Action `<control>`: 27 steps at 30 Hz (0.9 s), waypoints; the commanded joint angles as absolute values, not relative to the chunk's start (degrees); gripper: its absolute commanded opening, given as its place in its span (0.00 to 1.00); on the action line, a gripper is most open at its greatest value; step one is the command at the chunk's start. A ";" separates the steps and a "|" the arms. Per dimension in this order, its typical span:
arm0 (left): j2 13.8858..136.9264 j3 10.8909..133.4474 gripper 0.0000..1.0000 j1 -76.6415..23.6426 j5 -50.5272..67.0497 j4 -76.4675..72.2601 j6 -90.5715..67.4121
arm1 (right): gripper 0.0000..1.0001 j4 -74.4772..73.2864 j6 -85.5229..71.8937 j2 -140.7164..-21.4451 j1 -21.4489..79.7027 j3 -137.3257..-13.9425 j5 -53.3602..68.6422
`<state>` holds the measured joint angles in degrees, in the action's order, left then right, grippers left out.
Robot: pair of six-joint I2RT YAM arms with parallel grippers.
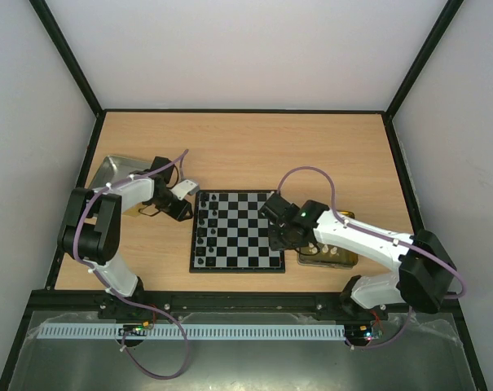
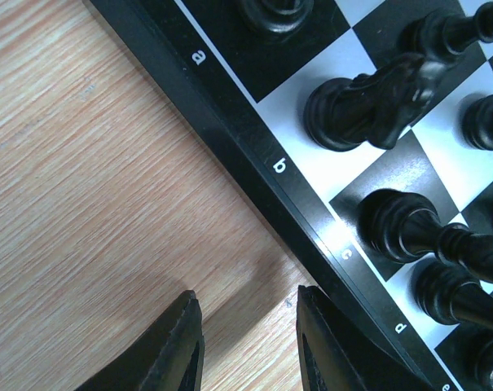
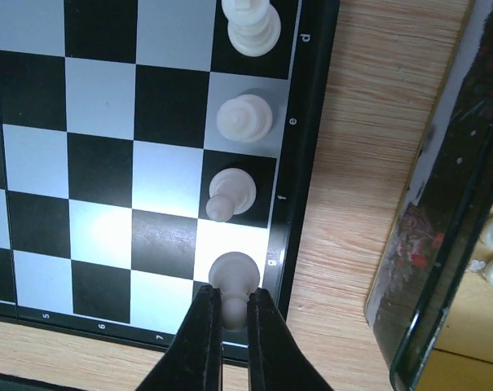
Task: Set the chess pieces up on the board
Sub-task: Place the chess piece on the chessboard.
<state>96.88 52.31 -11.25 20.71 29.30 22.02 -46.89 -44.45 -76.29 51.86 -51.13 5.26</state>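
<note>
On board [image 3: 107, 155] | right claw [image 3: 233, 300] pinching white piece [image 3: 232, 270] | head half hidden

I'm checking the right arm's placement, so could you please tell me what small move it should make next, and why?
Probably open the right gripper: it is shut on a white piece that seems to stand on the g square of the board, in line with three other white pieces.

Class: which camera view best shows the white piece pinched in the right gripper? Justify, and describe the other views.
The right wrist view: the white piece sits on an edge square of the board, clamped by the right gripper. The top view hides it under that gripper; the left wrist view shows only black pieces.
</note>
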 commanded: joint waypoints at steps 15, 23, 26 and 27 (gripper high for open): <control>97.90 50.00 0.33 -11.40 18.93 30.23 21.86 | 0.03 -46.95 -34.10 -97.64 48.72 -72.32 5.08; 98.29 49.86 0.33 -11.46 20.30 29.64 22.49 | 0.03 -48.56 -31.30 -104.83 42.70 -78.90 6.02; 98.31 49.67 0.33 -11.45 20.78 29.41 22.67 | 0.04 -49.73 -30.39 -107.69 42.47 -82.14 6.32; 98.34 49.59 0.33 -11.40 20.89 29.36 22.72 | 0.04 -50.10 -30.26 -108.42 42.41 -83.00 6.14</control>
<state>96.77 52.01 -11.22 21.04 28.91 22.06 -46.98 -32.53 -105.67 42.17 -78.96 6.11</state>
